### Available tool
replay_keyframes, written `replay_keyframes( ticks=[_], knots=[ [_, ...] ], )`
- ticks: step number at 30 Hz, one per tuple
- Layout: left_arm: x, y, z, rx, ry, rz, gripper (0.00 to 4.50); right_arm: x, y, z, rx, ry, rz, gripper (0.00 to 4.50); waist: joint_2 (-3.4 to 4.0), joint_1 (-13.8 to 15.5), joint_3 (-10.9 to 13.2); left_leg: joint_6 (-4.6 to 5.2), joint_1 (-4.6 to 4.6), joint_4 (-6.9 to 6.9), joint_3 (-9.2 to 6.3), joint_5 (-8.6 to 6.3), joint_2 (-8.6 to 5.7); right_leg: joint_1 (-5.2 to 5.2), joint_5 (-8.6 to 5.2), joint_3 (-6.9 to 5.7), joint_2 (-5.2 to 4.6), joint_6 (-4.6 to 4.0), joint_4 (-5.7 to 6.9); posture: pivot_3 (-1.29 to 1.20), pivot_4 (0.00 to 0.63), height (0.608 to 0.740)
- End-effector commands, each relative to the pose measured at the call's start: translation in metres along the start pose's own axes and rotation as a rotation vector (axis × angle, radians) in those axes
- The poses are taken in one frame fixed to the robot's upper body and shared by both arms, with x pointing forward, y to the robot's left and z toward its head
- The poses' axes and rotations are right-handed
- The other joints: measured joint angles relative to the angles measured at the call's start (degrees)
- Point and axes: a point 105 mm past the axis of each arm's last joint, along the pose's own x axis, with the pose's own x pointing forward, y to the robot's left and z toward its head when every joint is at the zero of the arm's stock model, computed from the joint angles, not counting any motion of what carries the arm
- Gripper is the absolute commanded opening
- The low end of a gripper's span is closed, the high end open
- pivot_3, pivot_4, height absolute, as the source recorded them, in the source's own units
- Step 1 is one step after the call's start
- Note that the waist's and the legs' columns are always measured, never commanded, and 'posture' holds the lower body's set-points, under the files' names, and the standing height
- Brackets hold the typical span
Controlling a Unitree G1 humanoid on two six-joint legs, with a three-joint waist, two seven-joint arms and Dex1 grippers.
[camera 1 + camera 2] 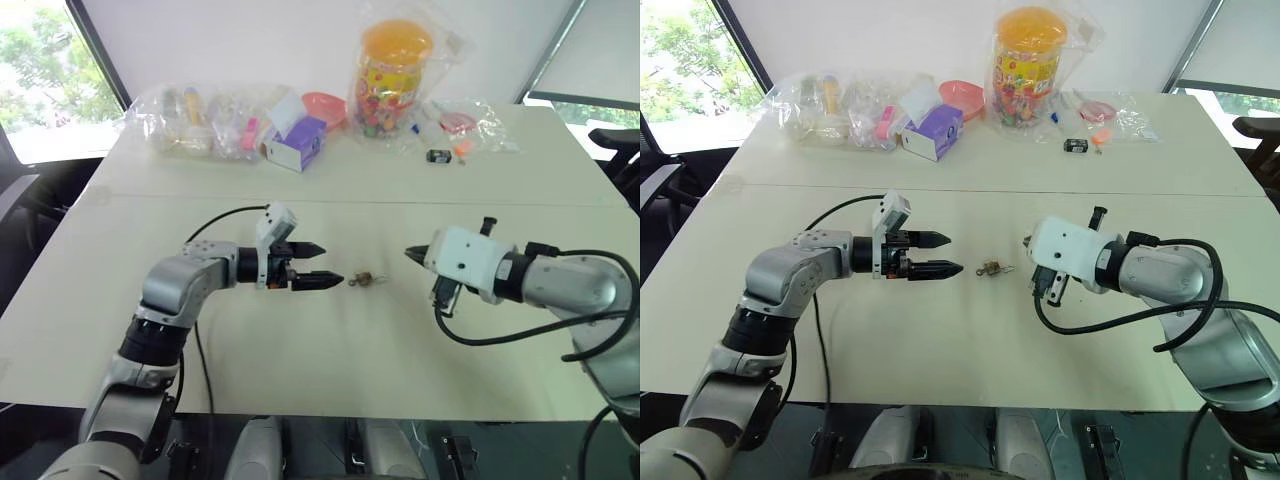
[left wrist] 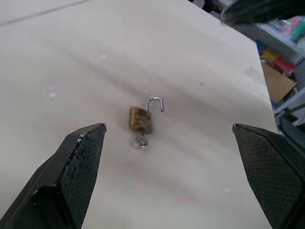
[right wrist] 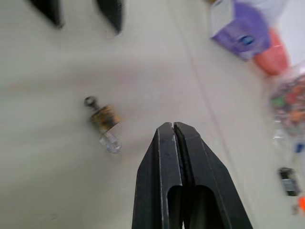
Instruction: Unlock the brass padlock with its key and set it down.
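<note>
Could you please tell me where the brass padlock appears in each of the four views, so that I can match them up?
Left eye view: the brass padlock lies on the table, between the left gripper and the right gripper.
Right eye view: at centre, in the same gap.
Left wrist view: mid-frame, shackle swung open, beyond the open black fingers.
Right wrist view: left of the shut fingers, at.
Shared landmark: the purple box.

Bright window daylight; blurred right wrist view.
</note>
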Motion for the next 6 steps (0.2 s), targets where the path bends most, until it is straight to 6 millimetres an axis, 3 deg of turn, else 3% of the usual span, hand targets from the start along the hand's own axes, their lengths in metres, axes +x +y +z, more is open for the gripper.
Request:
replay_keyframes(
  ticks=[1,6],
  knots=[
    [-0.0086,-0.0114,0.0059,0.107,0.008,0.014,4.44,-0.0076,0.0052,0.0025,-0.023,0.000,0.055,0.00,0.00,-0.1,0.0,0.02,0.00,-0.01,0.00,-0.01,0.02,0.00,0.00,0.00,0.00,0.00,-0.01,0.00,0.150,0.740],
    [-0.0147,-0.0145,0.0076,0.153,0.011,0.051,4.44,-0.0089,0.0096,0.0014,-0.016,0.006,0.108,0.00,-0.01,-0.1,0.0,0.01,0.04,-0.01,-0.01,0.00,0.09,0.00,0.00,0.00,0.05,0.00,0.02,0.00,0.150,0.740]
  ],
)
